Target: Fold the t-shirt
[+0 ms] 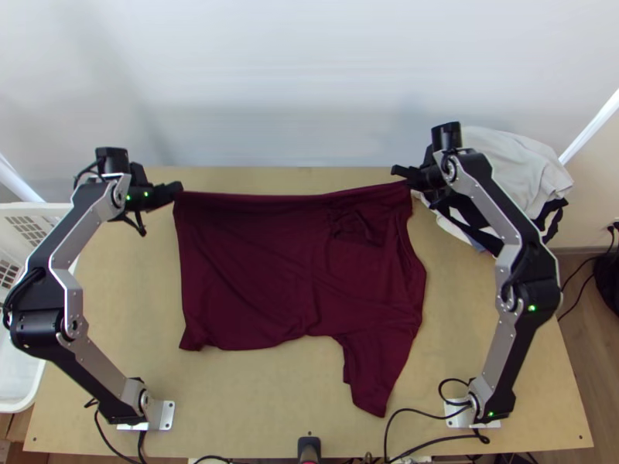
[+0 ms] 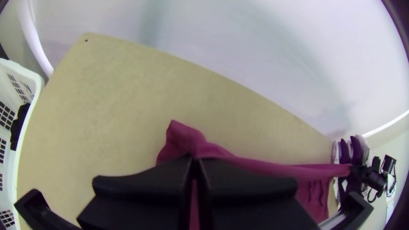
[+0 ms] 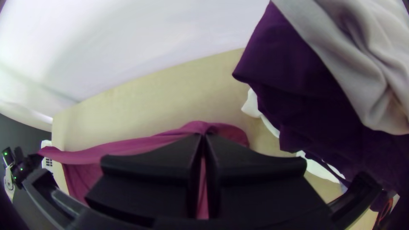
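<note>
Top view has your maroon t-shirt [image 1: 286, 263] spread on the wooden table [image 1: 247, 402], its far edge stretched between your left gripper [image 2: 194, 161] and right gripper [image 3: 204, 135], each closed on a far corner. If you pull those corners unevenly, one could slip from its pinch, while the rumpled patch [image 1: 354, 226] and the sleeve [image 1: 379, 367] jutting nearward could get creased into a crooked fold, and a swing outward might snag the clothes pile [image 1: 507, 166]. Both arms reach to the table's far side, elbows bent outward, grippers angled toward each other.
</note>
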You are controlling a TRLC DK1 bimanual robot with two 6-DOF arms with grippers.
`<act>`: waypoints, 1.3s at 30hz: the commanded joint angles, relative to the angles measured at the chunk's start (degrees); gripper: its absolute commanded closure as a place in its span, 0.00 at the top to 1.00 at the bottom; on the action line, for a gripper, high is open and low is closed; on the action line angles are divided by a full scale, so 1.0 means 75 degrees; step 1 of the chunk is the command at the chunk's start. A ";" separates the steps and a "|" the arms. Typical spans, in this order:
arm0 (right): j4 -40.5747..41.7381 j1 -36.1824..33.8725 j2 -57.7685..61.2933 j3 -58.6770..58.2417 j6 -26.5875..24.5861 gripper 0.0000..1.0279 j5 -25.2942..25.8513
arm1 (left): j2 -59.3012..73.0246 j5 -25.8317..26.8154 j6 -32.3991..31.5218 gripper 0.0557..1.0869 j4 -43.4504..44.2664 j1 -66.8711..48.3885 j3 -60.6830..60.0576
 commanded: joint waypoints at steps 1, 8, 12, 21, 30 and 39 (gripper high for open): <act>-0.0112 -0.0080 -0.0587 -0.0440 0.0149 0.03 0.0006 | -0.0456 0.0119 -0.0010 0.04 0.0010 0.0047 -0.0663; -0.0112 0.0014 -0.1208 -0.1319 0.0091 0.03 0.0006 | -0.1053 0.0142 0.0025 0.04 0.0291 0.0000 -0.1847; -0.0101 0.0014 -0.1525 -0.1987 0.0020 0.03 0.0018 | -0.1405 0.0142 0.0025 0.04 0.0432 -0.0035 -0.2374; 0.0028 0.0025 -0.1876 -0.2924 0.0020 0.63 0.0077 | -0.2096 0.0142 0.0377 0.69 0.0209 -0.0164 -0.3112; -0.0546 0.0037 -0.3200 -0.3475 -0.0155 0.96 0.0042 | -0.3514 0.0166 0.0869 0.95 -0.0048 -0.0082 -0.3557; -0.2315 0.0822 -0.5509 -0.4706 0.0173 0.96 -0.0415 | -0.5061 0.0225 0.2041 0.95 -0.1502 -0.0445 -0.3710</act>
